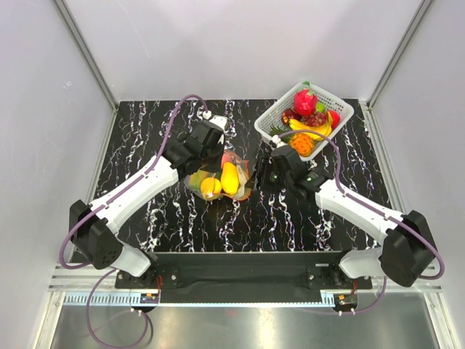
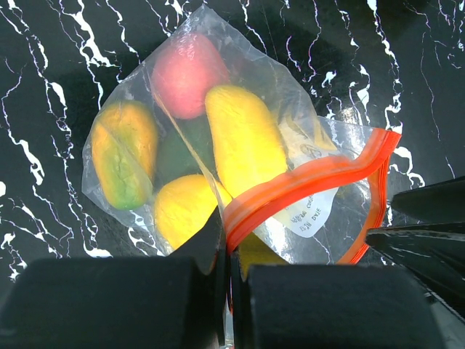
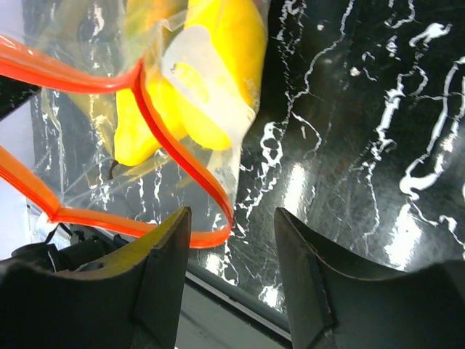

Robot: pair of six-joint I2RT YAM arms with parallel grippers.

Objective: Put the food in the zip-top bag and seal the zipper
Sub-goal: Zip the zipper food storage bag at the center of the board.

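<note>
The scene is lit brightly and evenly from above; shadows are kept soft and short. White glare patches are thrown on the glossy table [image 3: 363,109], and sheen on the zip-top bag [image 2: 290,145]. The near fingers [image 2: 109,305] are rendered dark and blurred in both wrist views.

Your left gripper [image 2: 225,251] is pinched on the zipper [image 2: 305,182]; your right gripper [image 3: 232,236] stands part-open, lower centre of its view.

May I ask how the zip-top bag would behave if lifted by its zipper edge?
Probably floppy: the zip-top bag film is thin and crinkled. It would likely sag, since several food pieces fill it. With the zipper open, pieces might spill.
</note>
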